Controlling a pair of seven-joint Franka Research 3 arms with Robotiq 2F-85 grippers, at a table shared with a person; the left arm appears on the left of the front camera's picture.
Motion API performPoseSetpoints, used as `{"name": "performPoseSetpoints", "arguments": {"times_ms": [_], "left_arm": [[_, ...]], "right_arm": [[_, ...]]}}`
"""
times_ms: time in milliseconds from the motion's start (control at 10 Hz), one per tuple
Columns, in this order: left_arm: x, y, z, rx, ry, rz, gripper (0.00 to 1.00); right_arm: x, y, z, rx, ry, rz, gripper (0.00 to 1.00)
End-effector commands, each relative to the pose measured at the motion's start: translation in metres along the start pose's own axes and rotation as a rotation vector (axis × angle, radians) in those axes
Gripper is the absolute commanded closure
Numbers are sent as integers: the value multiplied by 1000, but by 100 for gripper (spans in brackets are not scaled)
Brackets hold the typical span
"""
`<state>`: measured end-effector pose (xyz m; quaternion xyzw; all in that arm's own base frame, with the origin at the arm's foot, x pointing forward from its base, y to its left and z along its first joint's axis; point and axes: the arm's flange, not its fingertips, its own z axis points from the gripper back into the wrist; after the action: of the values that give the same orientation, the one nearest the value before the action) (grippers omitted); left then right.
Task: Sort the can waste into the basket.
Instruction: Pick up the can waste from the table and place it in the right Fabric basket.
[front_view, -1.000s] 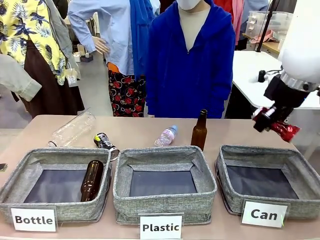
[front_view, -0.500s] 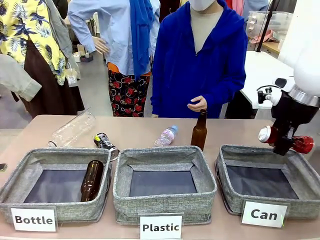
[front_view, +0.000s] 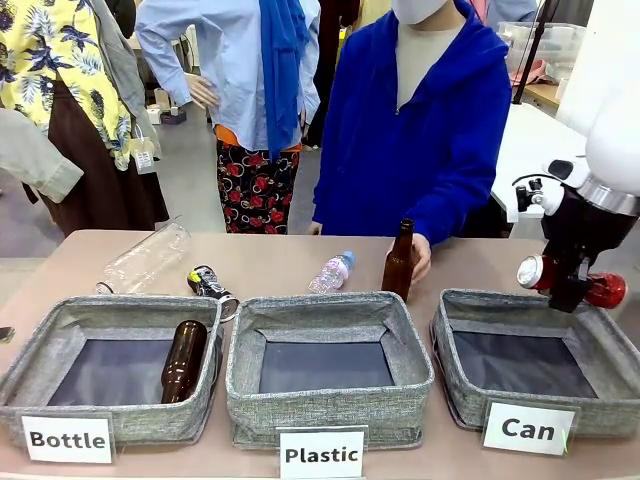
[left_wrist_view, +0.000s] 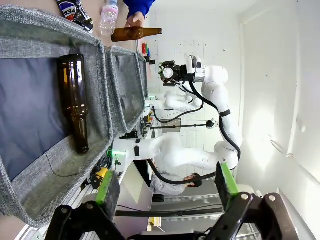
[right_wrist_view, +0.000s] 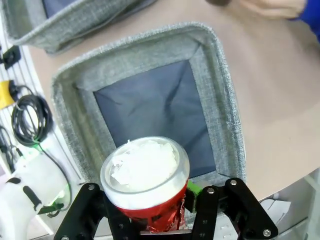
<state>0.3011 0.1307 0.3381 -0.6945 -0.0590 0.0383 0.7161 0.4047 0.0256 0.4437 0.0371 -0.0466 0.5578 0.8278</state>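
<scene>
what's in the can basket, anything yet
Empty: the Can basket shows only its bare dark base; the red can hangs above it in the right tool.

Your right arm is a smooth white shell that ends in a black wrist, with a small white camera block and a thin black cable looped beside it. Your right gripper has black fingers studded with silver screws. Your left gripper is black too, with bright green pads and round screws.
</scene>
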Motion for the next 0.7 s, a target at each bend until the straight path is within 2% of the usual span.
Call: {"name": "performPoseSetpoints", "arguments": {"times_ms": [0,100,200,400,500,600], "left_arm": [[-3,-2,2,-8,4,-3,0],[-3,-2,2,-8,4,-3,0],[-3,-2,2,-8,4,-3,0],[-3,-2,2,-8,4,-3,0],[-3,-2,2,-8,4,-3,0],[-3,-2,2,-8,4,-3,0]], "right_arm": [[1,-4,-1,-39,-10,51,40],[1,-4,-1,-40,-4,38,12],[1,-5,-2,-44,3,39,0],[1,-6,-2,-43,7,32,0],[1,-7,-2,-37,5,23,6],[1,-7,-3,-34,8,15,0]]}}
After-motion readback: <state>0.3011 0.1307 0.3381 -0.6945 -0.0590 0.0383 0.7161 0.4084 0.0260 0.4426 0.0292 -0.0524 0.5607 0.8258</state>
